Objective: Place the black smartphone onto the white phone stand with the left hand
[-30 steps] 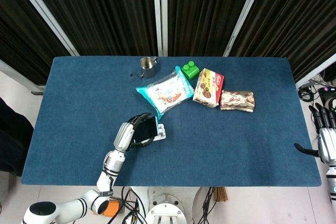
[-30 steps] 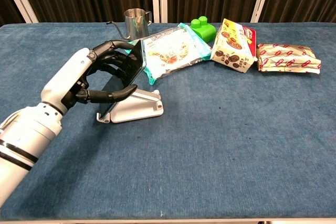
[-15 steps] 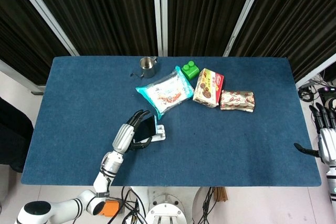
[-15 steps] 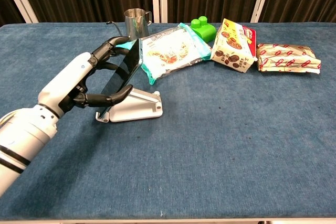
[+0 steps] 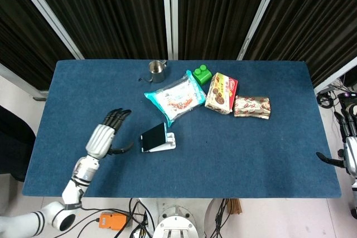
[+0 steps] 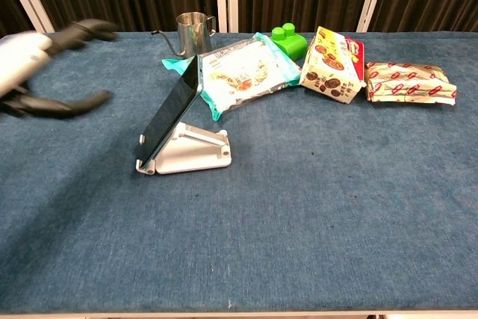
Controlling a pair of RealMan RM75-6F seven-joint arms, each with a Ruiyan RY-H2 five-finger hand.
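The black smartphone (image 5: 153, 136) (image 6: 172, 113) leans tilted on the white phone stand (image 5: 165, 144) (image 6: 194, 152) near the middle-left of the blue table. My left hand (image 5: 105, 136) (image 6: 41, 65) is well to the left of the stand, open, fingers spread, holding nothing, clear of the phone. My right hand (image 5: 349, 149) hangs off the table's right edge in the head view, fingers apart and empty; the chest view does not show it.
Behind the stand lie a light-blue snack bag (image 5: 175, 97) (image 6: 243, 71), a steel cup (image 5: 157, 71) (image 6: 192, 31), a green block (image 5: 202, 74) (image 6: 289, 40), a biscuit box (image 5: 221, 92) (image 6: 332, 65) and a red-patterned packet (image 5: 252, 107) (image 6: 409, 82).
My left hand let go of the smartphone and drew away to the left, fingers spreading. The phone now stands alone on the stand. The right hand has barely moved.
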